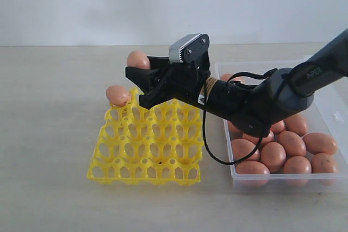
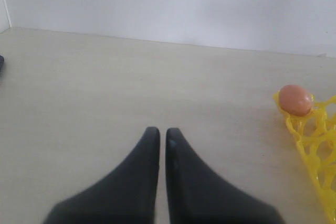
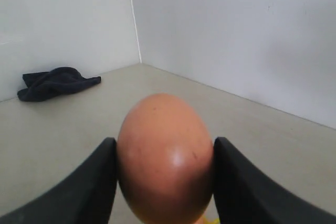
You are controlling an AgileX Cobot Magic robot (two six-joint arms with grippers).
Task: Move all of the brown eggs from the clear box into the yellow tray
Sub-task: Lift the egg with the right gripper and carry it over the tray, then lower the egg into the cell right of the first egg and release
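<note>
Brown egg (image 1: 138, 59) clamped in the partly spread right gripper (image 3: 164, 145) above an edge of the yellow tray (image 1: 147, 150); left gripper (image 2: 163, 132) closed, empty

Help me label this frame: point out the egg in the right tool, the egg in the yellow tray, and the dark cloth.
held egg (image 3: 165, 156): right wrist view, middle of shell.
tray egg (image 1: 117, 95): exterior view, middle of shell.
dark cloth (image 3: 55, 82): right wrist view, centre of heap.
</note>
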